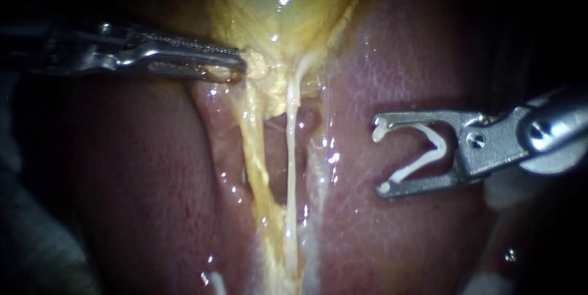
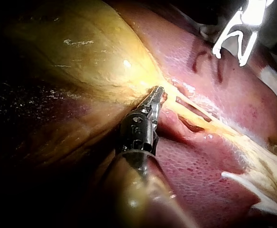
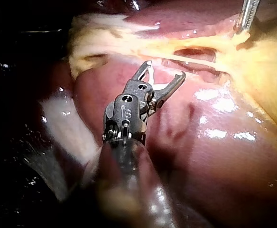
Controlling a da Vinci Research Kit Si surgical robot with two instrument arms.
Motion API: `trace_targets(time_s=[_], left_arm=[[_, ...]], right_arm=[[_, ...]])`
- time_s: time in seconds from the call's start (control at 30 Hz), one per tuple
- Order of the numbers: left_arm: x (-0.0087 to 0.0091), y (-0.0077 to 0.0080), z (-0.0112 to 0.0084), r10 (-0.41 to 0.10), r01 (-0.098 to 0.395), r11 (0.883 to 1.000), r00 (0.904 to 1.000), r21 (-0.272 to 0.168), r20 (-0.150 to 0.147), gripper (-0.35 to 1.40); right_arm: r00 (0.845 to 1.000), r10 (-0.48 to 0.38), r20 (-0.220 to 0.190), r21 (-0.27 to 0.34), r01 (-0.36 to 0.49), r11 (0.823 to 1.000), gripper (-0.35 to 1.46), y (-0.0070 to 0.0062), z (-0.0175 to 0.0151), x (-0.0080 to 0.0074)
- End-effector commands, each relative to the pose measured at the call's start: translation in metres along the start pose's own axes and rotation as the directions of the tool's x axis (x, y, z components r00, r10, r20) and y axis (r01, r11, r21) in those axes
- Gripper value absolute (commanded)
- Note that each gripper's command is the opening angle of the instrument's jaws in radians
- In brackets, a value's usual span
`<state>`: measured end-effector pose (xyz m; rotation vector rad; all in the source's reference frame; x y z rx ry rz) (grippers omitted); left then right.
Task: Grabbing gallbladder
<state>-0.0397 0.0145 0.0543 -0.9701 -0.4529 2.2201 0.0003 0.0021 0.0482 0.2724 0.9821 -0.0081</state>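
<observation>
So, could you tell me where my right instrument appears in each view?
Endoscope view: right instrument, holding a clip, right of the tubes.
Left wrist view: right instrument across the tubes from the left instrument.
Right wrist view: its own instrument, short of the tubes.
Landmark: left instrument gripping the gallbladder.

Left instrument grips (jaws nearly together), right instrument has jaws wide apart.

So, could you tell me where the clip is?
Endoscope view, right side: the clip sits between the jaws of the right instrument, over the liver, right of the tubes.
</observation>
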Motion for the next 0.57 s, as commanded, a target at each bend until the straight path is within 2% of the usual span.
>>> trace_targets(time_s=[0.03, 0.57], left_arm=[[0.0001, 0.0000, -0.0002, 0.000, 0.000, 1.000, 1.0000, 0.003, -0.003, -0.35], [0.0005, 0.0001, -0.0001, -0.004, 0.004, 1.000, 1.0000, 0.006, -0.006, -0.35]], right_arm=[[1.000, 0.000, 0.000, 0.000, 0.000, 1.000, 0.49, 0.0000, 0.0000, 0.0000], [1.000, 0.000, 0.000, 0.000, 0.000, 1.000, 0.49, 0.0000, 0.0000, 0.0000]])
